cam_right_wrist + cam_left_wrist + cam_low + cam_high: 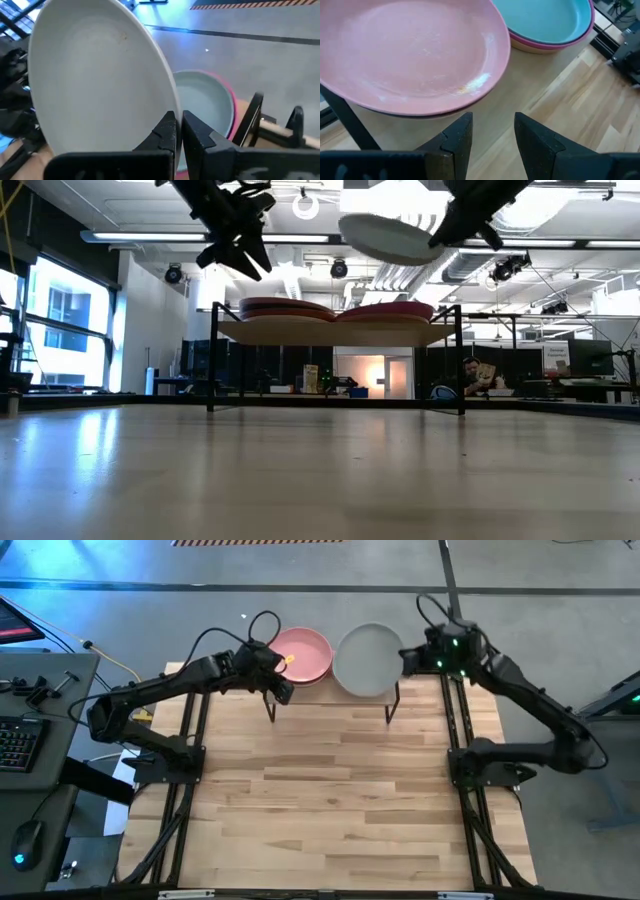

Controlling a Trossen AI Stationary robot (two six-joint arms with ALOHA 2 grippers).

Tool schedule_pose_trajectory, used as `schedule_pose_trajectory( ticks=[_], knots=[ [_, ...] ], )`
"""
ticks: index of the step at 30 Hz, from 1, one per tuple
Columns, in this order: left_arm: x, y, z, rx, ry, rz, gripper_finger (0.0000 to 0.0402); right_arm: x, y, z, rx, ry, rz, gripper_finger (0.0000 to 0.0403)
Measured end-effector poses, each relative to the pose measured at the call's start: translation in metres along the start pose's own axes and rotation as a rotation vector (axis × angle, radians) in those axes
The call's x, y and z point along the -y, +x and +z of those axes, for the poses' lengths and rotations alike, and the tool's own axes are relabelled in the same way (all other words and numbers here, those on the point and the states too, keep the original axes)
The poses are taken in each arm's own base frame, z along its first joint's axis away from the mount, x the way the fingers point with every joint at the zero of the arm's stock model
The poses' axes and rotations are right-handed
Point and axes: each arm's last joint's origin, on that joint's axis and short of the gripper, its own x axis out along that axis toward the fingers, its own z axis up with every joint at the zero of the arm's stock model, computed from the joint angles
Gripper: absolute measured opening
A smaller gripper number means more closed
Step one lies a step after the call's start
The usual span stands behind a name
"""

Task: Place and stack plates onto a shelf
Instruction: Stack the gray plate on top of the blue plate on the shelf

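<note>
The shelf, a light board on thin black legs, stands at the table's far edge and carries two stacks of plates. The left stack is topped by a pink plate lying on a dark one. The right stack shows a pale teal plate on a pink and a peach one. My right gripper is shut on an off-white plate above the right stack. My left gripper is open, empty, above the left stack's near rim. My right gripper pinches the off-white plate by its rim between the two fingers, on the side toward the table's right. The fingers come roughly level from the right. The plate is lifted clear and tilted above the right stack.
The shelf's black legs stand just inside the table's far edge. The wooden tabletop stretches from the shelf to the near edge. A keyboard and a mouse lie on a side desk to the left.
</note>
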Motion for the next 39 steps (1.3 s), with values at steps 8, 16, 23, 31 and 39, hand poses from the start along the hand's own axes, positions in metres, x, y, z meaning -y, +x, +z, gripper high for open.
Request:
schedule_pose_trajectory(
  ticks=[8,16,23,31,39],
  knots=[
    [-0.002,0.000,0.000,-0.002,-0.006,0.006,0.0133,0.028,0.037,0.035,-0.140,-0.008,-0.115,0.0000],
    [-0.002,0.000,0.000,-0.005,-0.007,0.006,0.0133,0.044,0.069,0.066,-0.293,-0.032,-0.147,0.0000],
    [-0.002,0.000,0.000,-0.005,-0.008,0.006,0.0133,0.045,0.087,0.078,-0.399,-0.047,-0.110,0.0000],
    [-0.002,0.000,0.000,-0.006,-0.025,0.007,0.0133,0.052,0.106,0.071,-0.503,-0.049,-0.115,0.0000],
    [-0.002,0.000,0.000,-0.006,-0.025,0.007,0.0133,0.052,0.107,0.070,-0.509,-0.050,-0.115,0.0000]
  ],
)
